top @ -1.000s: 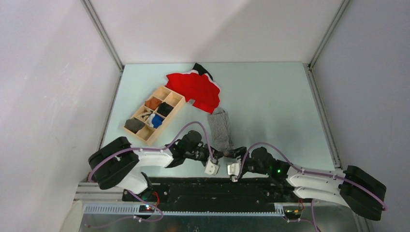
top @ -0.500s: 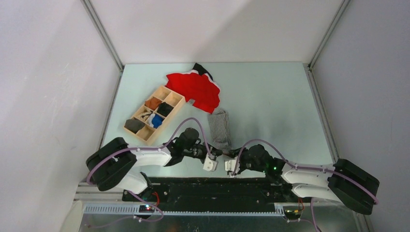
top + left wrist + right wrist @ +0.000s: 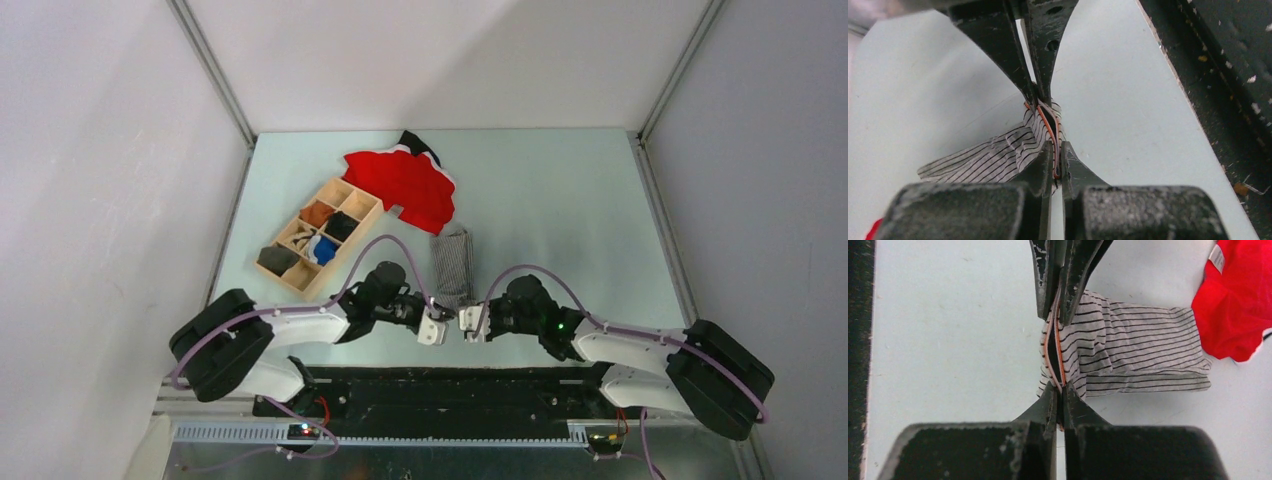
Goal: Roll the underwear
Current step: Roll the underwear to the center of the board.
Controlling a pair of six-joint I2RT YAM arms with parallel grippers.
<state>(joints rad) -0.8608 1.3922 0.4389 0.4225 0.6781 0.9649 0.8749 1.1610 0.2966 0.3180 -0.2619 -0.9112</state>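
The underwear [image 3: 452,262] is a grey-and-white striped strip lying lengthwise in the near middle of the table. Both grippers are at its near end. My left gripper [image 3: 437,309] is shut on the orange-edged hem at the near left corner. In the left wrist view the jaws [image 3: 1050,130] pinch that hem and the striped fabric [image 3: 990,159] bunches to the left. My right gripper [image 3: 466,313] is shut on the near right corner. The right wrist view shows its jaws [image 3: 1058,357] pressed on the hem, with the underwear [image 3: 1143,350] spreading away to the right.
A wooden compartment box [image 3: 352,240] with small rolled items stands left of the underwear. A bright red cloth [image 3: 405,185] lies just beyond it, also seen as the red cloth [image 3: 1233,305] in the right wrist view. The black rail [image 3: 450,385] runs along the near edge.
My right gripper went from open to shut on the underwear's near hem. Both grippers moved farther from the near edge, and the strip's near end bunched up, leaving the strip shorter.
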